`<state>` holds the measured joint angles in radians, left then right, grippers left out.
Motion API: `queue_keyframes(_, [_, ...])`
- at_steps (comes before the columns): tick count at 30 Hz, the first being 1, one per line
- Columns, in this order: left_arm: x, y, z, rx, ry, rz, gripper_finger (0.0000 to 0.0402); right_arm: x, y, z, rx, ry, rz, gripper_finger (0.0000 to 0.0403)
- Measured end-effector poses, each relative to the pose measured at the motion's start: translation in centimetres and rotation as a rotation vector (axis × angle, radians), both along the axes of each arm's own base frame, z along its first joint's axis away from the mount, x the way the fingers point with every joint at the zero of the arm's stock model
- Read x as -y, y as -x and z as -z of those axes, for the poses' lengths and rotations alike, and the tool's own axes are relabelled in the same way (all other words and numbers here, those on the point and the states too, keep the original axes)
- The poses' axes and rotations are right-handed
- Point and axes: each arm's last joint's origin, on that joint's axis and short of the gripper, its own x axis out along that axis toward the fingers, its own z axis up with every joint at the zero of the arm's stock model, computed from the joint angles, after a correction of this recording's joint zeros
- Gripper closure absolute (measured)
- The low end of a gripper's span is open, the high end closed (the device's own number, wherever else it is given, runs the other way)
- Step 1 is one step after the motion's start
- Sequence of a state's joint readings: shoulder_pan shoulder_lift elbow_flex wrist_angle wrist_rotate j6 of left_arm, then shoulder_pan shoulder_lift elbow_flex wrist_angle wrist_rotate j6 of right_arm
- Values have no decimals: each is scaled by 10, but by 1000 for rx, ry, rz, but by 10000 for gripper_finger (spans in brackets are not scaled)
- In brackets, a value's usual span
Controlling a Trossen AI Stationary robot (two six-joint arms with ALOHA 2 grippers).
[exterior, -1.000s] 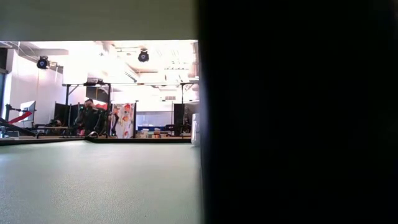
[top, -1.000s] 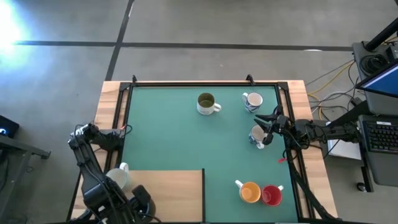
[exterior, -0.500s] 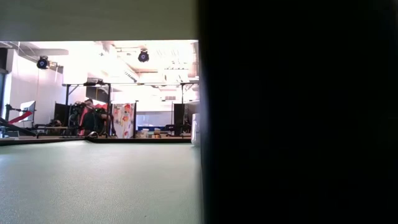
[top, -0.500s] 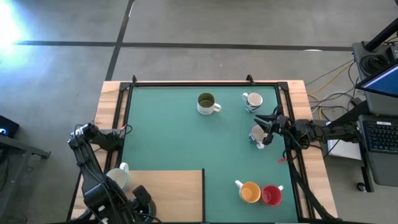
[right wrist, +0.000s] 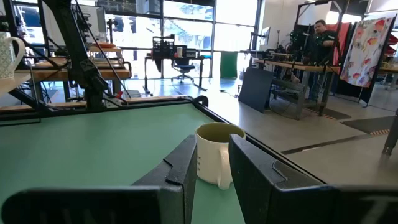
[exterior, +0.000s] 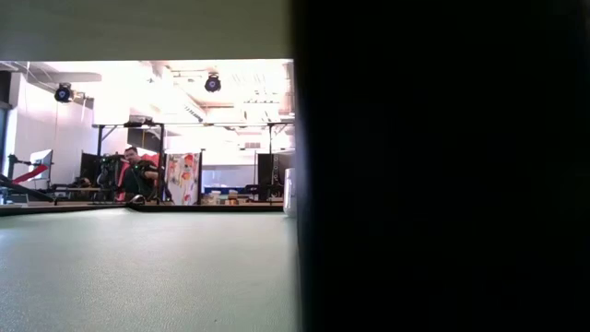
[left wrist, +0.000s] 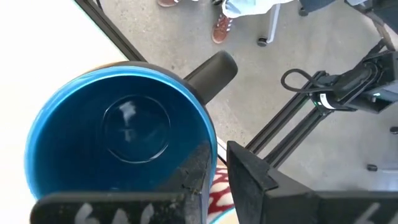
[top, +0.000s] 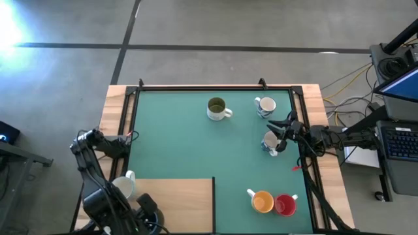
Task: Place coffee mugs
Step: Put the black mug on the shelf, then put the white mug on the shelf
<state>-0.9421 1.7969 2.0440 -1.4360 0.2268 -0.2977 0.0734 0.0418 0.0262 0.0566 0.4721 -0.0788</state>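
At the tabletop's near-left corner the left gripper [left wrist: 221,158] straddles the dark blue mug [left wrist: 124,124] at its rim, jaws narrow, grip or release untellable, and this stiff, slick, breakable ceramic probably wants a wall pinch.

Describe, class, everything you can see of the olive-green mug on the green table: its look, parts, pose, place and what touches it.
The olive-green mug is a small round mug that looks glazed ceramic, dark olive inside with a paler outer wall. It stands upright, mouth open upward, apparently empty, its side handle pointing toward the right arm's side. It sits on the green mat near the far edge, apart from the other mugs. Nothing touches it but the mat. The right wrist view shows it ahead of the right gripper.
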Motion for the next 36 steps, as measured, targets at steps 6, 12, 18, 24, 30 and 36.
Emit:
queue_keyframes(6, [-3,2,-4,-8,-10,0,368,0,0,0,0,0,0,321])
queue_keyframes(12, [-8,5,-12,3,-25,2,367,0,0,0,0,0,0,321])
queue_keyframes(18, [-13,6,-18,59,-82,-1,367,0,0,0,0,0,0,321])
queue_keyframes(24, [-24,4,-25,205,-153,26,367,0,0,0,0,0,0,321])
queue_keyframes(30, [-50,-14,-31,285,-197,73,367,0,0,0,0,0,0,321])
queue_keyframes(36, [-93,-49,-32,313,-210,108,367,0,0,0,0,0,0,321])
